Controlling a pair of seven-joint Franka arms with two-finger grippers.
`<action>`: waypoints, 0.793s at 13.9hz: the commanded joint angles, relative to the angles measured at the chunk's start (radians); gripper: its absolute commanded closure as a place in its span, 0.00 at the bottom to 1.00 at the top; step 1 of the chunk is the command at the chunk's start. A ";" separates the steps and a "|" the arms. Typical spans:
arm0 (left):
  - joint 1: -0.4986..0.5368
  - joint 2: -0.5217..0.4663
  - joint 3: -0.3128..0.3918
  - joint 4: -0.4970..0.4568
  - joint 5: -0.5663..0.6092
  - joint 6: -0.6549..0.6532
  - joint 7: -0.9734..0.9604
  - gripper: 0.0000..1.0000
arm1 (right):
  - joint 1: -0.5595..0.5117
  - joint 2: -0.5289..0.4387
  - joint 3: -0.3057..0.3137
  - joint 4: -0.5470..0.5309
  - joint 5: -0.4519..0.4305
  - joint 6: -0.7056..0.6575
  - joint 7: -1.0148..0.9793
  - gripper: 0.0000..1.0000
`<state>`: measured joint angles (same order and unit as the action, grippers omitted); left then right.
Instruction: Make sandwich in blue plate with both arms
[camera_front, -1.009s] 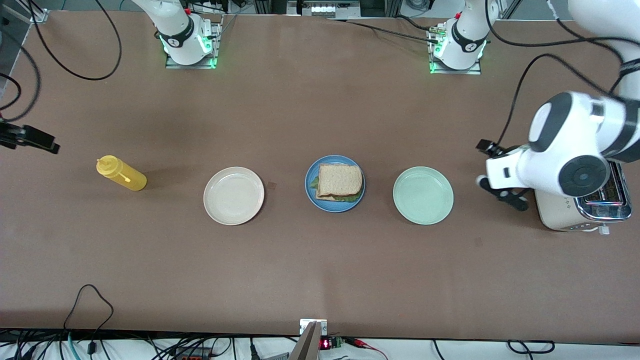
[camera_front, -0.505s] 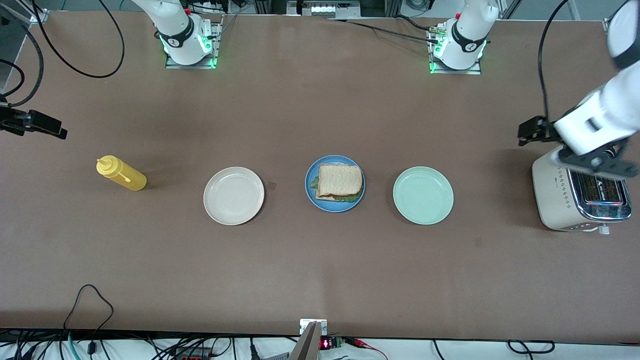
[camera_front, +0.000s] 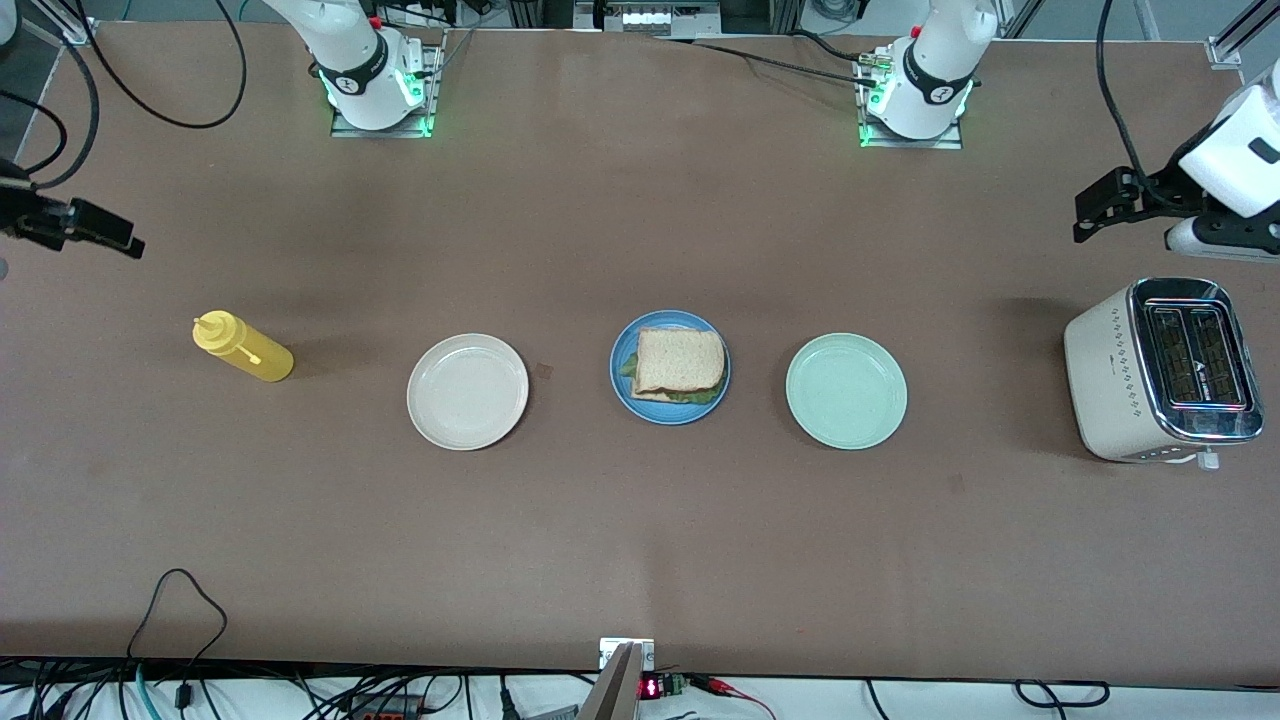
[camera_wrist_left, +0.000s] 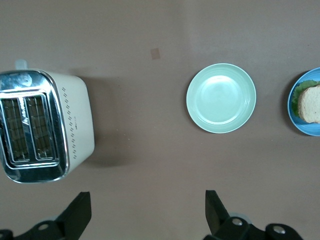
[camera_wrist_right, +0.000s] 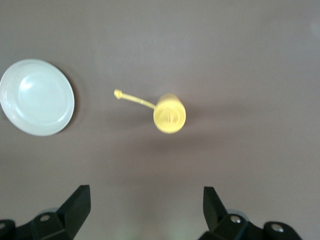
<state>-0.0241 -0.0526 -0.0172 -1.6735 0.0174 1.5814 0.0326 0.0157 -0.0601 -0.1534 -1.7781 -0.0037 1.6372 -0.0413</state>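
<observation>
Apparently the job is finished: the sandwich (camera_front: 678, 364), bread over green lettuce, sits assembled on the blue plate (camera_front: 622, 385) mid-table, between the cream plate (camera_front: 467, 391) and the pale green plate (camera_front: 846, 391). Nothing looks left to add. Both arms are drawn well away. The left gripper (camera_wrist_left: 147, 212) hovers with fingers spread and empty at the left arm's end of the table, by the toaster (camera_front: 1160, 370). The right gripper (camera_wrist_right: 146, 210) hangs spread and empty above the yellow squeeze bottle (camera_front: 243, 347).
</observation>
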 joint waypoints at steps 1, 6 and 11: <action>-0.014 -0.013 -0.003 -0.008 -0.014 -0.009 -0.031 0.00 | 0.009 -0.079 0.000 -0.057 0.002 -0.031 0.004 0.00; -0.027 -0.013 -0.003 -0.003 -0.013 -0.018 -0.033 0.00 | 0.010 -0.072 0.002 -0.040 -0.002 -0.037 0.004 0.00; -0.027 -0.015 -0.003 -0.002 -0.014 -0.018 -0.033 0.00 | 0.009 -0.073 0.002 -0.040 -0.002 -0.043 0.003 0.00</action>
